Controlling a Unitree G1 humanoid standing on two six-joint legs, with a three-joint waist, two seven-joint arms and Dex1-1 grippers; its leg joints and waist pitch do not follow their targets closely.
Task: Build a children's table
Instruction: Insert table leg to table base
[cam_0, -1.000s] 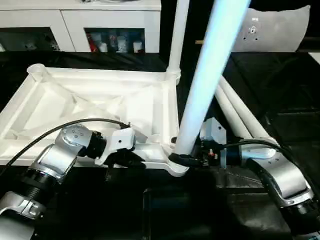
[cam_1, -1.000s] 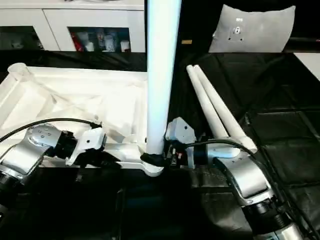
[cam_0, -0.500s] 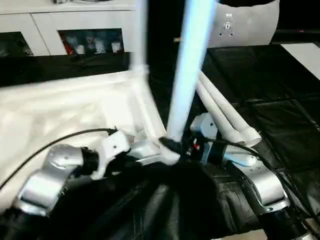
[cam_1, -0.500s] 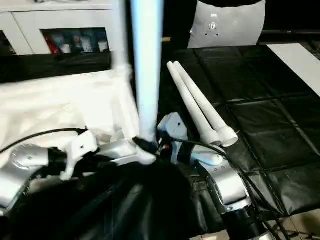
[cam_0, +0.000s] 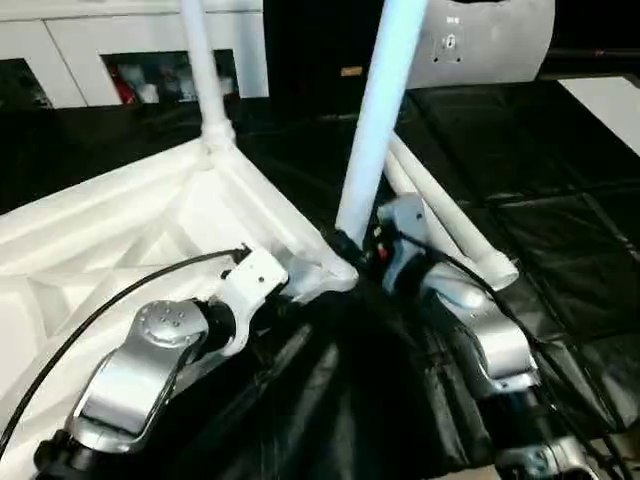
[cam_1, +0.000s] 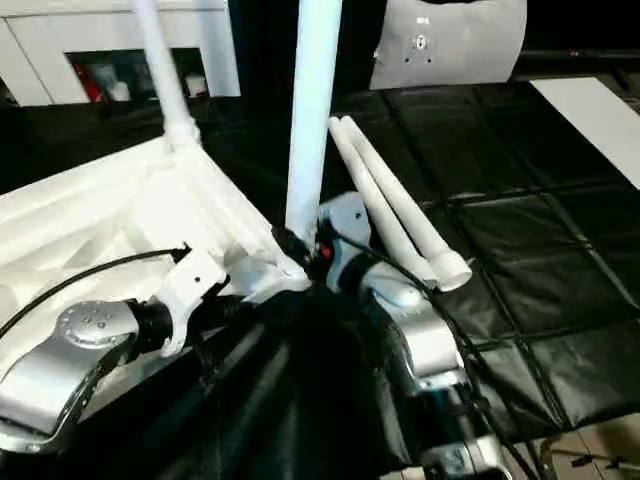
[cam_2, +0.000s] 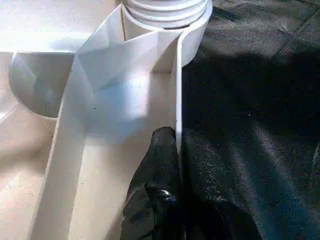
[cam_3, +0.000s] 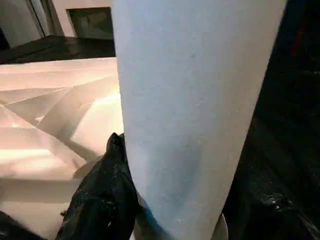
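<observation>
While the children's table (cam_0: 150, 230) is lying ribbed underside up on the black tabletop (cam_0: 560, 200), two white legs are standing in its corner sockets. The left gripper (cam_2: 172, 150) jaws are pinching its rim together, and the right gripper (cam_0: 345, 243) jaws are clamping the near leg (cam_0: 375, 120). Two spare legs (cam_1: 385, 200) are lying just beside that leg.

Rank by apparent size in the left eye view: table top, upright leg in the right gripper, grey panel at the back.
1. table top
2. upright leg, though its nearness to the camera enlarges it
3. grey panel
</observation>
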